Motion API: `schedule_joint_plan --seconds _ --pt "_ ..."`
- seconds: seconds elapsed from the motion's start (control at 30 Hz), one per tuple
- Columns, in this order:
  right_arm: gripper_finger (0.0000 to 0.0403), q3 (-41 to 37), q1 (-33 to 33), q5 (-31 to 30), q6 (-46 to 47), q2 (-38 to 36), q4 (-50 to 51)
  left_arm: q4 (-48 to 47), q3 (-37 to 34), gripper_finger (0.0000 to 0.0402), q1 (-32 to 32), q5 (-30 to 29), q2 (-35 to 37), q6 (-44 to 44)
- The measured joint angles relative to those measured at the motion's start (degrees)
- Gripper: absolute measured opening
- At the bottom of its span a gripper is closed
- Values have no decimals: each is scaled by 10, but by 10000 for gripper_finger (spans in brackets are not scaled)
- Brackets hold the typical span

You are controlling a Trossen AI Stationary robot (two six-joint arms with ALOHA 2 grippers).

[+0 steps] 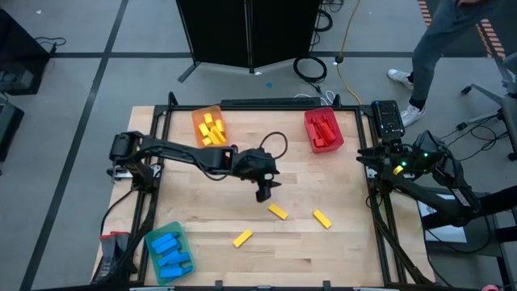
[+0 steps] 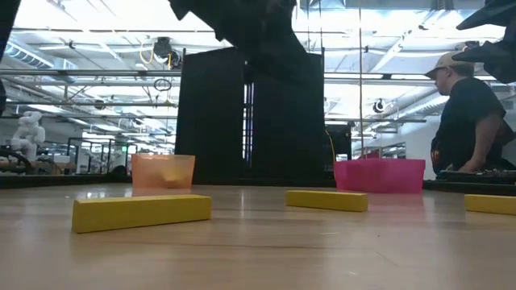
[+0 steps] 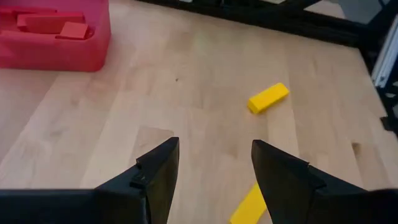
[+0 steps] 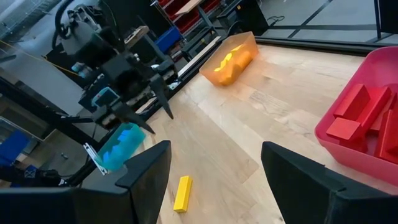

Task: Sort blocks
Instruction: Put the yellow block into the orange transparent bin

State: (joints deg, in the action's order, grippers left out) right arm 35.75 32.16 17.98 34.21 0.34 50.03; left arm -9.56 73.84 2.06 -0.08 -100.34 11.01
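My left gripper (image 1: pixel 264 194) hangs over the worktop (image 1: pixel 242 267), fingers (image 3: pixel 158 171) apart and empty, just beside a yellow block (image 1: pixel 278 212); the right gripper (image 4: pixel 214 180) waits open at the edge.

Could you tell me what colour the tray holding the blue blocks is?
Green tray, seen best in the high view.

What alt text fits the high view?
Seen from above, the left claw hangs open over a wooden table near three loose yellow blocks. Orange, red and green trays hold sorted blocks; the right arm waits at the table's edge.
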Motion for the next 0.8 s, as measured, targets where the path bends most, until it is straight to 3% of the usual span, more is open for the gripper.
schedule_joint_plan --seconds 0.4,0.8 --pt "249 0 0 0 2 0 1 -1 66 209 45 30 -94 -131" --pt "249 0 0 1 2 0 1 -30 84 209 60 30 -155 -160"
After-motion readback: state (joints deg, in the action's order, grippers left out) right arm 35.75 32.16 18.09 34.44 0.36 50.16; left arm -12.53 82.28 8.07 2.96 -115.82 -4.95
